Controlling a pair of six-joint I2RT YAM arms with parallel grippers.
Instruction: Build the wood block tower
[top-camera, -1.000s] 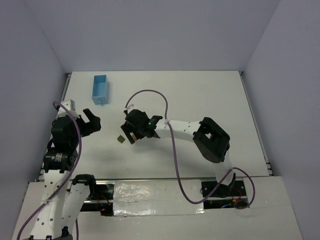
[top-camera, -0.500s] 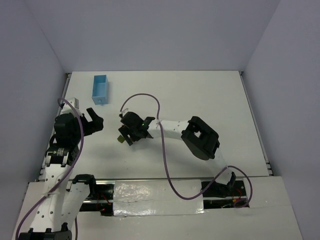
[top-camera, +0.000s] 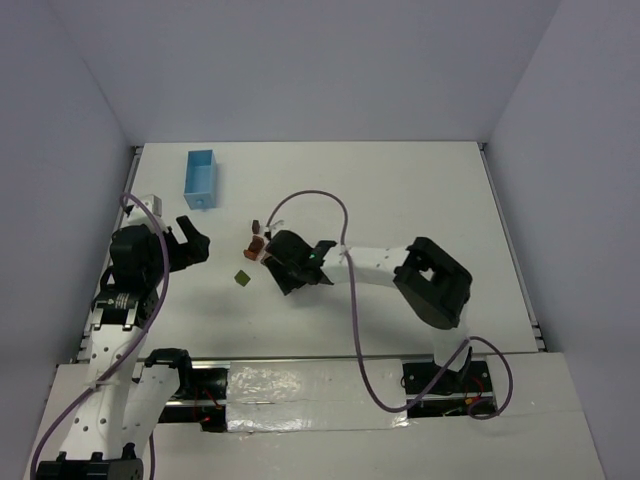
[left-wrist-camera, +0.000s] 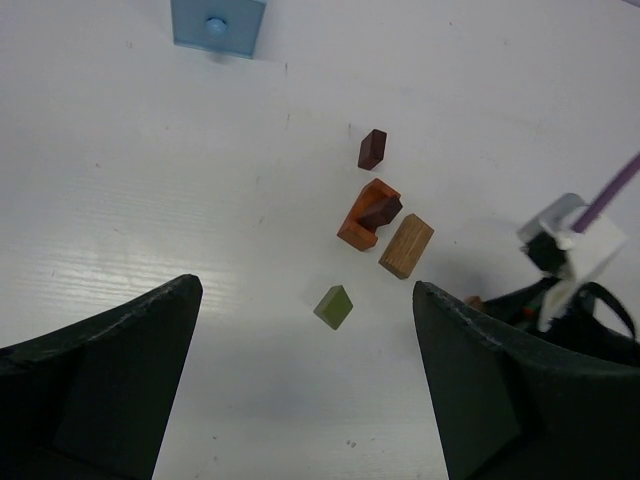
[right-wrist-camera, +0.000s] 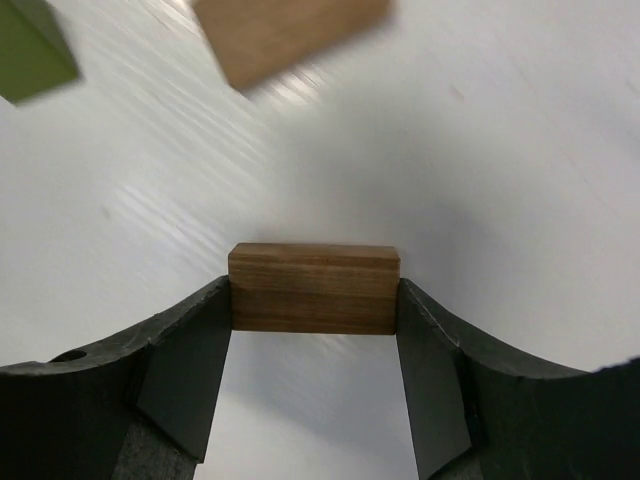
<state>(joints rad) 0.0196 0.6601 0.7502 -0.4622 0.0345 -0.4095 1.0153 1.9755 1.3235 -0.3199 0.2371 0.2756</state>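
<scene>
- White table (top-camera: 420, 190) inside pale grey walls (top-camera: 300, 70); light blue box (top-camera: 200, 176) near the far left corner, well apart from the blocks.
- Status of wood block tower: not stacked; pieces lie loose on the table, centre-left, in the space between the two grippers.
- Left wrist view: dark brown cube (left-wrist-camera: 372, 149) lies alone, the piece nearest the box; orange-red arch (left-wrist-camera: 358, 222) is next, with a second dark piece (left-wrist-camera: 383, 209) lying in its hollow; tan-brown rectangle (left-wrist-camera: 406, 245) just beside the arch, contact cannot be told; olive-green piece (left-wrist-camera: 333, 306) near, but apart from the rest.
- Right gripper (right-wrist-camera: 315, 285): jaws drawn part-way in and clamped on a brown block (right-wrist-camera: 314, 300); both fingers (right-wrist-camera: 190, 370) touch its end faces; block sits level across the gap; whether it rests on the table or is lifted, cannot tell.
- Right wrist view: tan-brown rectangle blurred at the top edge; olive-green piece in the upper left corner; both lie beyond the held block.
- Left gripper (left-wrist-camera: 305, 292): jaws wide apart, nothing between them; hovers over the left side of the table, pointed toward the group of blocks; touches nothing.
- Top view: right arm stretched across to centre-left; its gripper just beside the arch; olive-green piece lies between the two grippers.
</scene>
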